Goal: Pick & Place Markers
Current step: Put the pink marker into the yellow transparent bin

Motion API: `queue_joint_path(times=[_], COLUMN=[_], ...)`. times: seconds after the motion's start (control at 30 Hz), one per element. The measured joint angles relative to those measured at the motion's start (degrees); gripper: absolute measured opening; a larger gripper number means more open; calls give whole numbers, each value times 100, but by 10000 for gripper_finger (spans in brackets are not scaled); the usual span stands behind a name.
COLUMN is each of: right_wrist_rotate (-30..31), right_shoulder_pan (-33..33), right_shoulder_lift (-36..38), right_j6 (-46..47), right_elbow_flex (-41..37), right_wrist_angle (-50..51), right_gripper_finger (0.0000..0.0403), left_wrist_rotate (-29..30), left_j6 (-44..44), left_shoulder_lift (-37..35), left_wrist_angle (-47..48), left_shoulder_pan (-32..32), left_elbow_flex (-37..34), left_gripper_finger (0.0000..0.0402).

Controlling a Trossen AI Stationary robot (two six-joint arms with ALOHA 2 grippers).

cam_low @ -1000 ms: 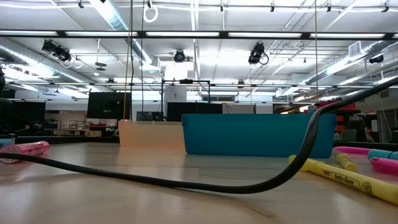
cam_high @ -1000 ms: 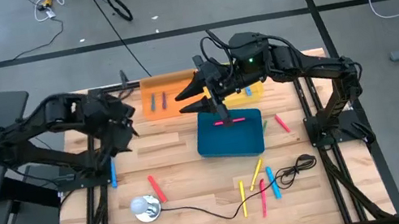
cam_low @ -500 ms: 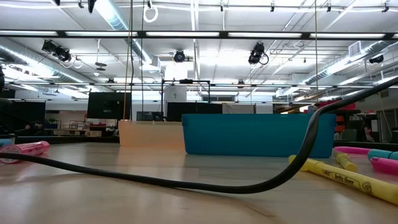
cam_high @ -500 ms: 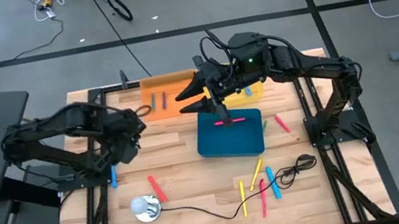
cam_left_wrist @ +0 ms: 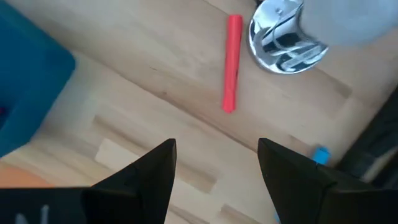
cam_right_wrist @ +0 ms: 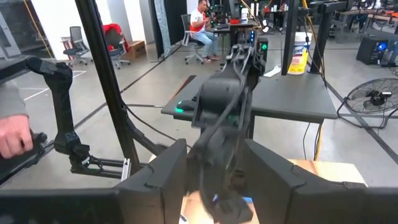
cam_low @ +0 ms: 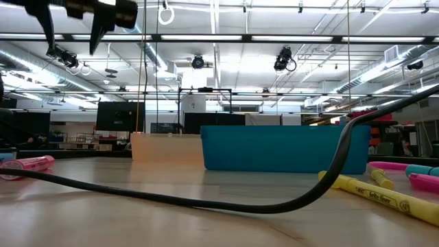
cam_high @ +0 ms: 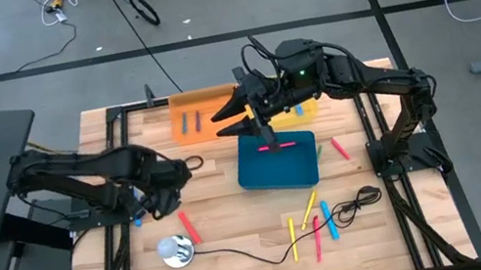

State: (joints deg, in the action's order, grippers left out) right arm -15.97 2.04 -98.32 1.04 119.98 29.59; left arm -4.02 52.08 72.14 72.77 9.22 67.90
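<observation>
The left gripper [cam_high: 170, 199] hangs above the table with its fingers [cam_left_wrist: 149, 168] apart and empty; a red marker [cam_left_wrist: 232, 63] lies just ahead of them, beside a shiny bulb [cam_left_wrist: 292, 34]. The right gripper [cam_high: 264, 138] waits over the blue bin [cam_high: 277, 170], its fingers parted, with a pink marker [cam_high: 276, 146] lying inside below.

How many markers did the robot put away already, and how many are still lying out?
Some are put away: two sit in the orange bin and a pink one in the blue bin. Neither arm holds a marker. The left gripper, fingers open and empty, hangs above the red marker near the silver thing. Around eight markers still lie on the table.
</observation>
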Motion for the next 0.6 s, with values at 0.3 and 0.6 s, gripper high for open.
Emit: queue_joint_path(times=[0.3, 0.6], right_wrist_rotate=[0, -1], right_shoulder_pan=[0, -1], right_shoulder_lift=[0, 0], right_j6=[-61, -60], right_elbow_flex=[0, 0], right_wrist_angle=[-68, -66], right_gripper_finger=[157, 157], left_wrist_rotate=[-23, -373], left_j6=[16, -37], left_shoulder_lift=[-13, -13], left_wrist_angle=[-928, -1932], left_shoulder_pan=[382, 619], left_elbow_flex=[-1104, -1872], left_gripper_finger=[231, 231])
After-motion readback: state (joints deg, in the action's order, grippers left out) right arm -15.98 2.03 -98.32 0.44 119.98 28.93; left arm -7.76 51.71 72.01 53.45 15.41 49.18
